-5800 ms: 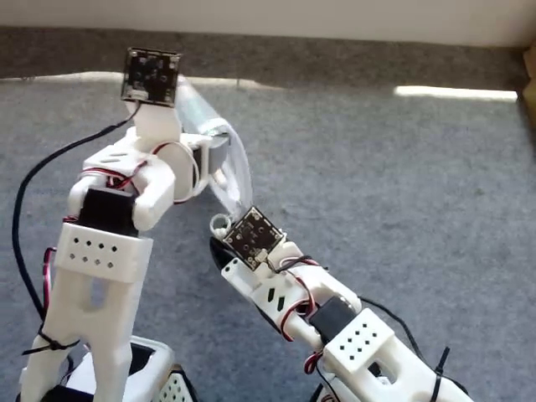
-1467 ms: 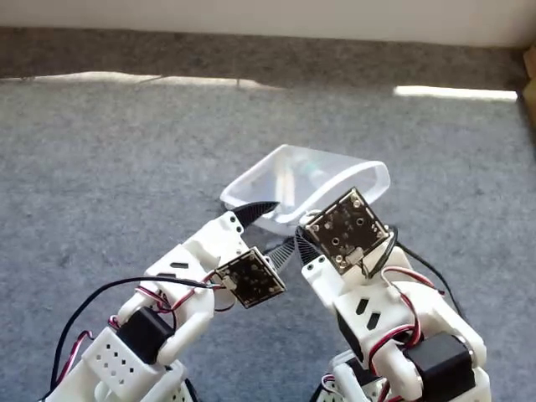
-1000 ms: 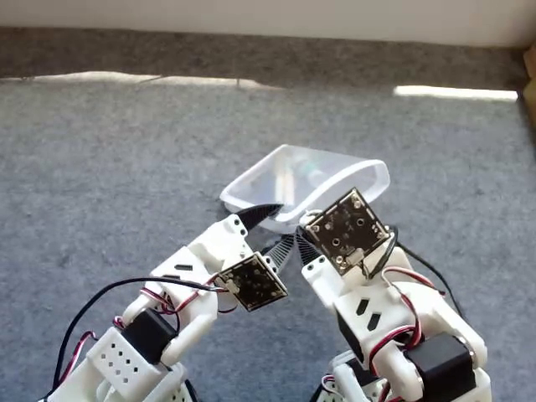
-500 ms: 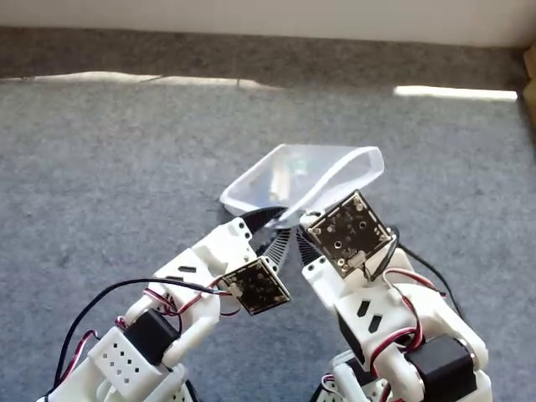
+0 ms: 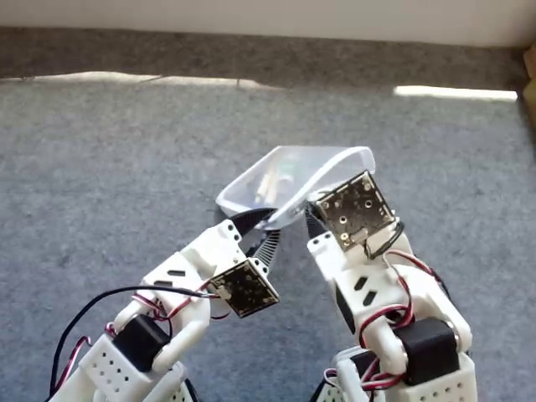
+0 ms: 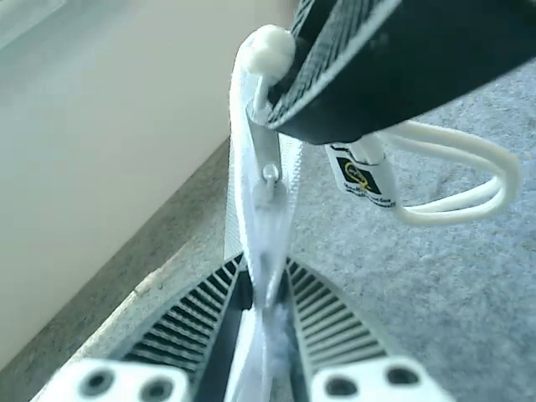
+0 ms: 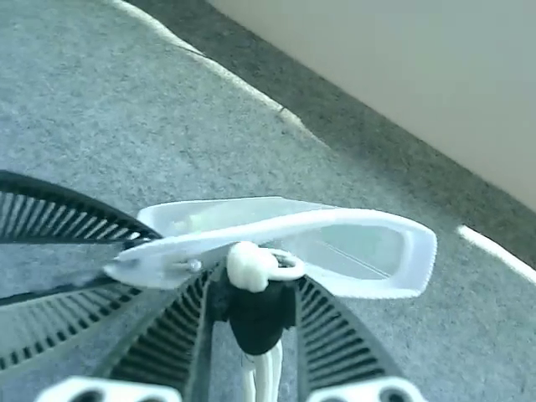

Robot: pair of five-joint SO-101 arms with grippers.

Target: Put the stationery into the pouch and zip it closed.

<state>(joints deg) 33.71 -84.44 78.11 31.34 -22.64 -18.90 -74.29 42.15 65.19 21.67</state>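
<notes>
Pouch [image 5: 289, 177] closing is judged to be the step in hand, and it is carried by two grips. At the right gripper [image 7: 254, 293] the jaws are pressed together on the pull [image 7: 247, 264], whose white bead stands just past the fingertips. At the left gripper [image 6: 265, 289] the jaws are pinched on the end of the tape [image 6: 247, 218], near the slider [image 6: 268, 180]. Between them the pouch is held over the grey mat [image 5: 126, 151]. Its mouth appears open beyond the slider, and pale stationery [image 5: 272, 182] is dimly made out through the clear wall. For the zip to run well, the tape should be held taut and straight by the left grip. The pull should be drawn away along the line of the teeth, not upward or sideways, so that the slider is not jammed. A slow draw is advised, since so small a bead could slip from ribbed pads. The contents should be kept clear of the teeth. How far the zip is already closed cannot be told.
</notes>
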